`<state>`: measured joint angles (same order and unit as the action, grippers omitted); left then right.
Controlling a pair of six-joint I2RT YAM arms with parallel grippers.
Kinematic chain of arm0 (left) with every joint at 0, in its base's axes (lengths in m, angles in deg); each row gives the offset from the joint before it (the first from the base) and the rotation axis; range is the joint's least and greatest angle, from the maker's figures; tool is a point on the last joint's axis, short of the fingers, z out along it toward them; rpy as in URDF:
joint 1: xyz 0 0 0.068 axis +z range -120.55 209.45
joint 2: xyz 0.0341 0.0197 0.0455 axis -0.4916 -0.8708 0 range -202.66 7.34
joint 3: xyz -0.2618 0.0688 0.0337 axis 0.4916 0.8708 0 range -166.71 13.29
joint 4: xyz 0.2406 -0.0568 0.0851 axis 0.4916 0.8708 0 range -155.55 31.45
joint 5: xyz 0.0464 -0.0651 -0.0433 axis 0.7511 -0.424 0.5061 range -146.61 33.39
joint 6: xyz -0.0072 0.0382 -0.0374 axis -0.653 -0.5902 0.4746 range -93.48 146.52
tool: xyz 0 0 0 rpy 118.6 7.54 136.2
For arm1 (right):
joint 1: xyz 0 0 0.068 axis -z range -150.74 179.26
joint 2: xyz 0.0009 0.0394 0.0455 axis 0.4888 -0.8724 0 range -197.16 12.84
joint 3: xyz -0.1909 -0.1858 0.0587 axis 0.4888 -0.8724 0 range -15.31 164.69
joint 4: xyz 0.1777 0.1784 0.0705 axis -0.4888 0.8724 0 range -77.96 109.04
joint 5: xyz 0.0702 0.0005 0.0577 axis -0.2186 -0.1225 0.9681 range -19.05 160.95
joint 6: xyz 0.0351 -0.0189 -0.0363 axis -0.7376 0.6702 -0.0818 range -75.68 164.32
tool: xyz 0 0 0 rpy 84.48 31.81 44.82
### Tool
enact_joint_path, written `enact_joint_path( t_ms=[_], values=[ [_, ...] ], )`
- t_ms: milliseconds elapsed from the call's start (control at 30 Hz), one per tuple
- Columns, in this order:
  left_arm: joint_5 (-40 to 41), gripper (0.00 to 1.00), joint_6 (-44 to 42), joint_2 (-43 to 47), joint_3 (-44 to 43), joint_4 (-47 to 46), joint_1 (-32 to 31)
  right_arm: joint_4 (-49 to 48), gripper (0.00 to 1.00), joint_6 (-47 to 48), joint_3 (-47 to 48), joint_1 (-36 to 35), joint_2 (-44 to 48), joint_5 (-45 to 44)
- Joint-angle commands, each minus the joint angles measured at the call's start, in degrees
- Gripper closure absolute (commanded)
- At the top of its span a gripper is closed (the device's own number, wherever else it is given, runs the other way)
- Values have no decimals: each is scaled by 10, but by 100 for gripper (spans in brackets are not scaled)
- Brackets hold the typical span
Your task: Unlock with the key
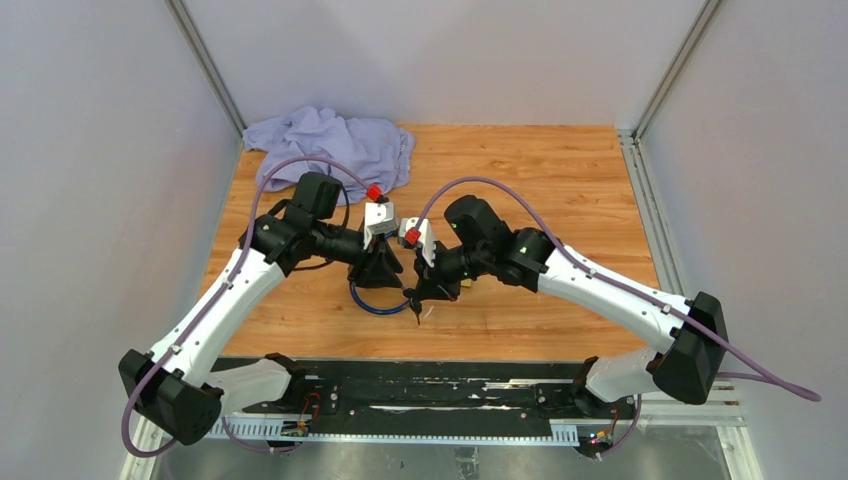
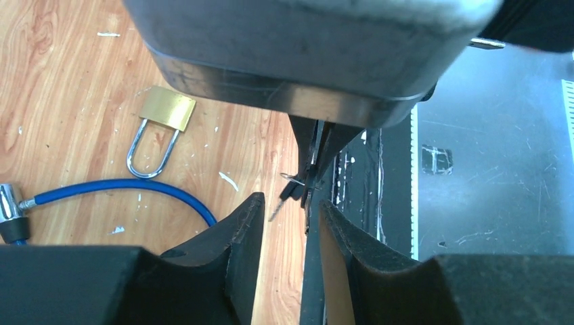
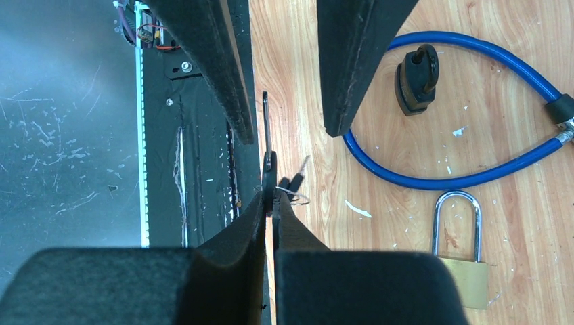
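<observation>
From above, the arms are meeting mid-table over the blue cable (image 1: 372,303), the right gripper (image 1: 418,296) dangling the keys (image 1: 416,314) just beside the left gripper (image 1: 385,268). The left wrist view is adding the padlock (image 2: 162,116), barely seen from above, lying near the cable, and the left jaws standing apart around the keys, not touching. The right wrist view is showing its fingers (image 3: 237,230) pinching the keys shut; a handover seems in hand, needing the left to close squarely on one key.

Keys (image 2: 292,191) hang just beyond the parted left hand (image 2: 289,206).
</observation>
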<state>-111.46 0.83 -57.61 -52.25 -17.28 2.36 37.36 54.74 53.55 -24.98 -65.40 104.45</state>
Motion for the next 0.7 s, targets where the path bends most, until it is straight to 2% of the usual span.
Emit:
enact_joint_path(
  t_ms=[0,133,300,367,500,667],
  values=[
    [-7,63,17,7,5,-20,-2,-12,99,-13,12,15,8,12],
    [-4,63,21,11,12,-21,-2,-14,99,-18,12,18,8,7],
    [-6,51,28,12,20,-21,-3,-14,99,-26,17,27,4,5],
    [-7,52,27,15,20,-22,-2,-14,99,-29,20,33,2,12],
    [-9,61,26,14,16,-21,-2,-14,99,-30,24,35,-3,20],
    [-13,59,25,10,15,-21,-2,-14,99,-32,25,35,-7,28]
  ],
)
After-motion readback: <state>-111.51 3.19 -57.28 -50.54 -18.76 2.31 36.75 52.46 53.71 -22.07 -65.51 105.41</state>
